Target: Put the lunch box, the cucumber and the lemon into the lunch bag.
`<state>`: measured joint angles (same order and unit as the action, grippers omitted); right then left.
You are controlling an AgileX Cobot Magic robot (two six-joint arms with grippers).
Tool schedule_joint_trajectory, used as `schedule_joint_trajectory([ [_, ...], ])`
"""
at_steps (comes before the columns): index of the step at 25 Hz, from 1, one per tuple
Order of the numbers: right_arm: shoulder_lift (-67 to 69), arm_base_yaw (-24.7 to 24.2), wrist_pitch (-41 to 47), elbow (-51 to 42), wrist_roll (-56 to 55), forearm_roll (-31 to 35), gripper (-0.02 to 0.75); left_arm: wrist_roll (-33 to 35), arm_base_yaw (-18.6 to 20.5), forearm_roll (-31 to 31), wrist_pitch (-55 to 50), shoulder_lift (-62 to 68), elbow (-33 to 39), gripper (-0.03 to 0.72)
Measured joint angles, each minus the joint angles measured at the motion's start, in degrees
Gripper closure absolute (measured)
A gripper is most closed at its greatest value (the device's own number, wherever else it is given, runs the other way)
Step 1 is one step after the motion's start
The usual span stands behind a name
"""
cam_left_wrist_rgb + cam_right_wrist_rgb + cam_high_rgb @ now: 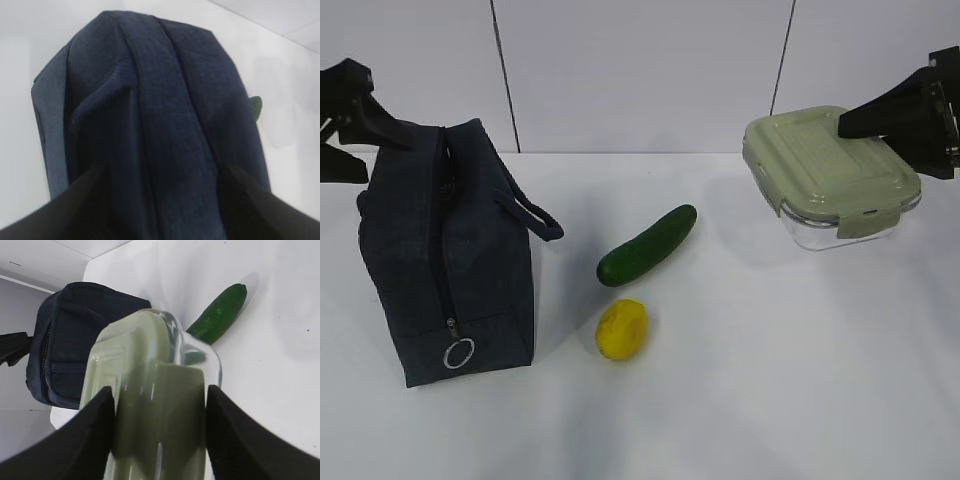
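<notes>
**Both grippers straddling their items; bag unzipped, produce on the table**

Exterior view: I see the lunch bag [445,255] standing on the white table [770,380] at the left, its top zipper run open and the silver ring pull [459,353] hanging low on the near end. One loop handle [535,213] droops to the right side. The left gripper [350,115] sits at the bag's far upper end. The cucumber [647,245] lies diagonally near the middle of the table, and the lemon [621,329] rests just in front of its near end, apart from it. The lunch box [830,175] sits at the right rear with its sage-green lid on, tilted, the near corner lower. The right gripper [905,105] is at its far right edge.

Left wrist view: I find the dark fingers [65,210] spread apart to either side of the bag's navy fabric end. Whether they press the fabric, I cannot tell. A sliver of the cucumber [256,106] shows past the bag's right side.

Right wrist view: the fingers [80,440] are closed on one end of the lunch box [150,405], so I record a grip on the box. Beyond it lie the cucumber [217,315] and the bag [75,335].
</notes>
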<state>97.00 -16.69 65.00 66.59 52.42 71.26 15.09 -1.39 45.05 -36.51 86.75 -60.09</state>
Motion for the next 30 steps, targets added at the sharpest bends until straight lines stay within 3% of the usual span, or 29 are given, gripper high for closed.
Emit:
schedule_joint_trajectory([
  [5, 0.0, 0.0, 0.0, 0.0, 0.0, 0.0, 0.307, 1.4, 0.0, 0.8, 1.8, 3.7, -0.6, 0.233],
  [12, 0.0, 0.0, 0.1, 0.0, 0.1, 0.0, 0.307, 5.1, 0.0, 4.5, 3.8, 5.6, -0.7, 0.344],
  [19, 0.0, 0.0, 0.3, 0.0, 0.1, 0.0, 0.307, 7.1, 0.0, 5.9, 4.1, 6.2, -0.7, 0.617],
  [21, 0.0, 0.0, 0.5, 0.0, 0.1, 0.0, 0.307, 7.3, 0.0, 6.0, 4.1, 6.2, -0.7, 0.655],
  [30, -0.9, 0.0, 0.9, 0.0, -1.1, 0.0, 0.307, 7.7, 0.0, 9.7, 0.9, 5.9, -0.7, 0.674],
])
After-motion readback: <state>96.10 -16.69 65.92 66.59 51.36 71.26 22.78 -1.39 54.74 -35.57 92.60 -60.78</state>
